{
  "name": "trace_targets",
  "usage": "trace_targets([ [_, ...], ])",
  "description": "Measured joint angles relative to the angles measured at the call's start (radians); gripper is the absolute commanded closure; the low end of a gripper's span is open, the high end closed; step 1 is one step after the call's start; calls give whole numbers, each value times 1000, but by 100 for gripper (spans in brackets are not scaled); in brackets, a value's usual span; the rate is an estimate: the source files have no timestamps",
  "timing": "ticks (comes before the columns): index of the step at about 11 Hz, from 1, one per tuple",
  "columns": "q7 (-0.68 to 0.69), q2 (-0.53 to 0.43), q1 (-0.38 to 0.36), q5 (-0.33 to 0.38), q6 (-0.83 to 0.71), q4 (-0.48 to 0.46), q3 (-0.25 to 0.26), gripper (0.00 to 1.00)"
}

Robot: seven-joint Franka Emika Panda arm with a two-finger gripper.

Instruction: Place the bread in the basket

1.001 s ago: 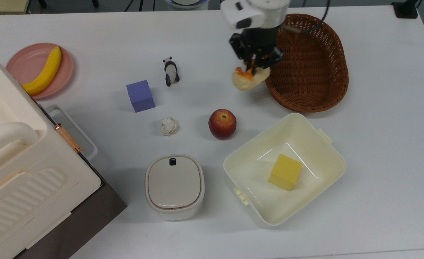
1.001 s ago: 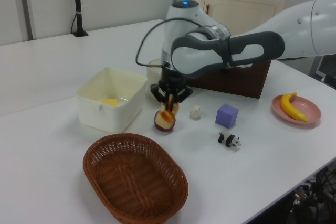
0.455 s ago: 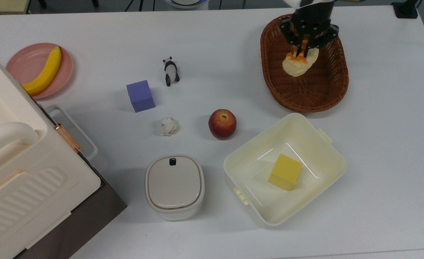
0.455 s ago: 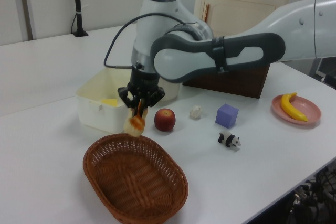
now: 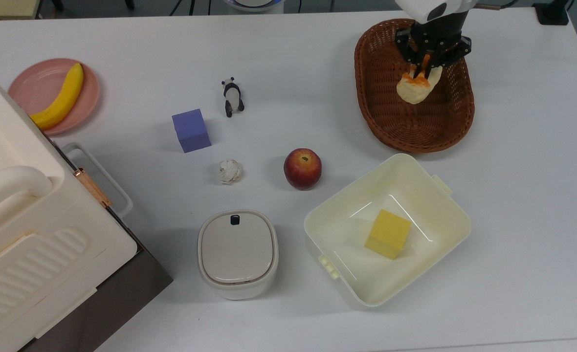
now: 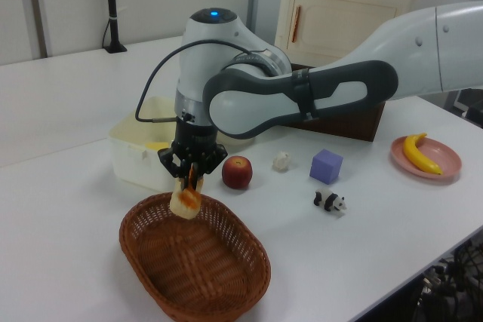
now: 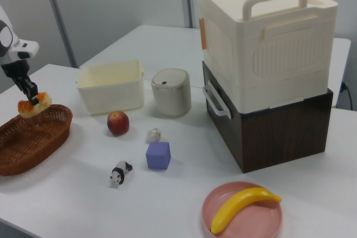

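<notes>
The bread, a small pale loaf with an orange-brown top, hangs from my gripper, which is shut on its upper end. It is held above the inside of the dark reddish-brown wicker basket, over the basket's upper middle in the top view. In the left view the loaf hangs just over the basket's far rim. It does not touch the basket floor.
A cream square tub holding a yellow block sits below the basket in the top view. Left of it stand an apple, paper ball, purple cube, panda figure, lidded container, banana plate and large storage box.
My gripper carried the bread from beside the basket's left rim in the top view to over the basket's inside, then shifted slightly further right.
</notes>
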State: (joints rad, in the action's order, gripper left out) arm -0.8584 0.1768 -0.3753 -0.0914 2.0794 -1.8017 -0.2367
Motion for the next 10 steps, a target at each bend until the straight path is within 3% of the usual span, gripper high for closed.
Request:
trace_targets([
  [7, 52, 14, -5, -4, 0, 8, 3, 0],
  [10, 256, -33, 44, -12, -111, 24, 16, 0],
])
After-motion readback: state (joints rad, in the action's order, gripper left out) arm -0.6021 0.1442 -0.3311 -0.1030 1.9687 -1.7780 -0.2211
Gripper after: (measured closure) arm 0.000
